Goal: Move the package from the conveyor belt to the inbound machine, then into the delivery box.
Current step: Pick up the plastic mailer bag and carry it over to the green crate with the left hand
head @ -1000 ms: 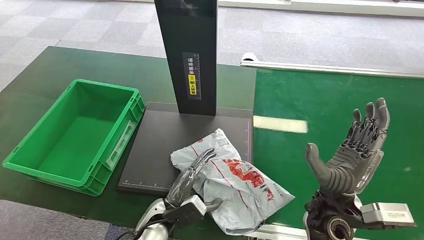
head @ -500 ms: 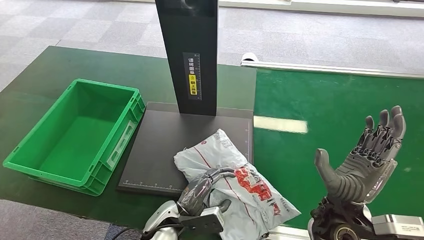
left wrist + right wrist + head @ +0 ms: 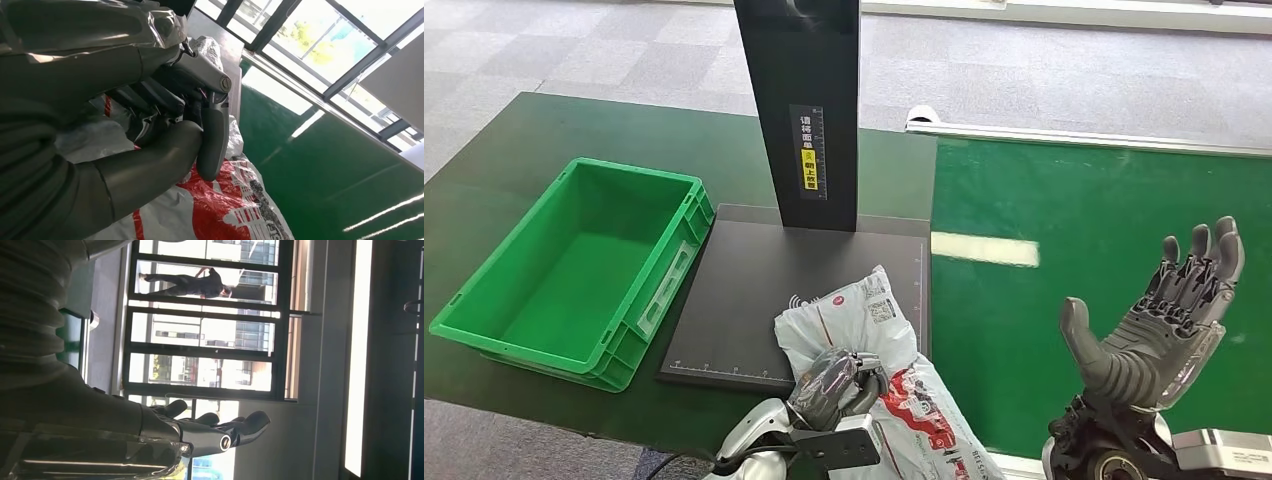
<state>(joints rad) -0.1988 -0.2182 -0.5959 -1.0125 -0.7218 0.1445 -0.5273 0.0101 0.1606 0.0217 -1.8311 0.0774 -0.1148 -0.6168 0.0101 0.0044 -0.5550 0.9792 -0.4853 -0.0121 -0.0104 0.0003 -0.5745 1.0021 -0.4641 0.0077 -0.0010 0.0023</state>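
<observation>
Grey plastic package [image 3: 874, 350] with red print lies half on the black scanner plate [image 3: 754, 290] of the inbound machine, gripped by the left robot hand [image 3: 839, 378], fingers curled into its film. Right robot hand [image 3: 1159, 325] hovers spread and empty above the green conveyor belt [image 3: 1064, 200]. Green delivery box [image 3: 574, 270] sits on the desk [image 3: 524, 140].

Parcel-sorting demo hall: green conveyor belt [image 3: 1104, 220] at my 2 o'clock, black scanner stand [image 3: 799, 110] at 12, green crate [image 3: 574, 265] at 10.

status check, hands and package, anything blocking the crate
Left hand grips package at scanner base edge. Right hand open, raised over belt. Green crate unobstructed.
</observation>
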